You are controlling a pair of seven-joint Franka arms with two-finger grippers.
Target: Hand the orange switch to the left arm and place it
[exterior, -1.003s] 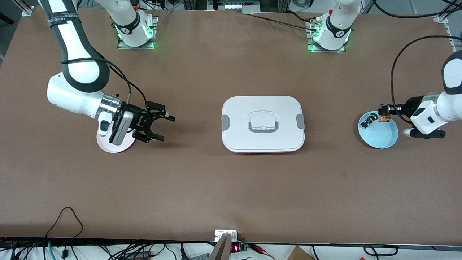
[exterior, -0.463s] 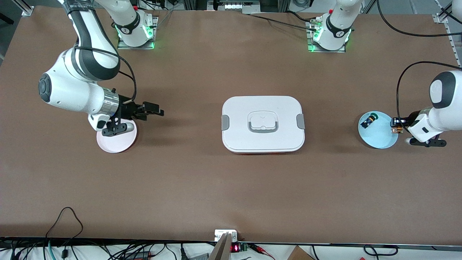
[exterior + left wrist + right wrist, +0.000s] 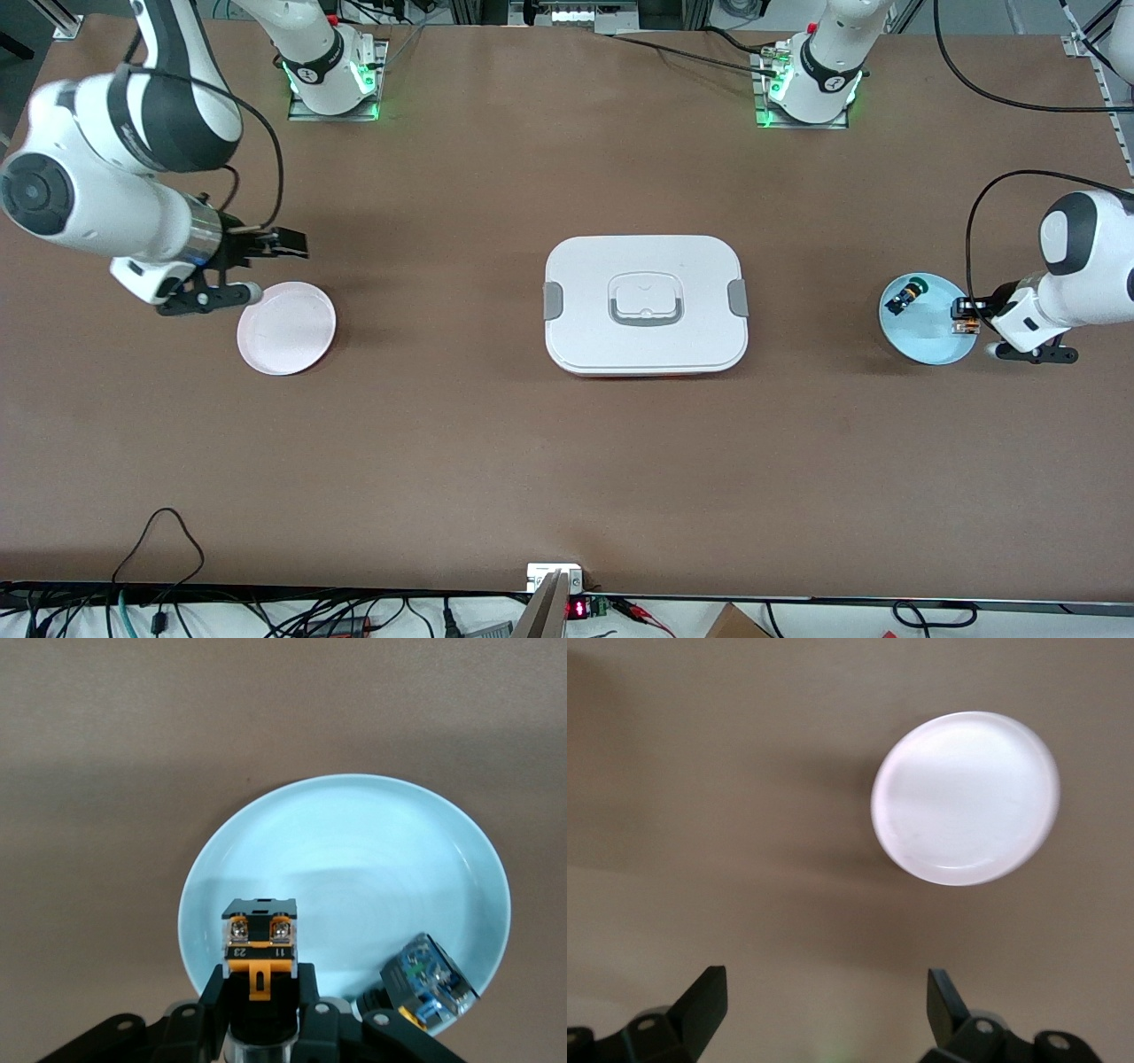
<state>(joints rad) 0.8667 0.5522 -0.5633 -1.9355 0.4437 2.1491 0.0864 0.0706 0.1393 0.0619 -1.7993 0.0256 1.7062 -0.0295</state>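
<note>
While lifted, orange switch (plate-edge)

This is a robotics lab. Two white arm bases with green lights are bolted along the top of the frame on a bare brown counter. Loose cables and a small red digital readout line the bottom edge.

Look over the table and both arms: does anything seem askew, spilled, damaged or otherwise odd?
Nothing stands out. The box sits closed mid-table, the green-capped switch lies on the blue plate, the pink plate is intact, and the left end effector holds the orange switch squarely.
</note>
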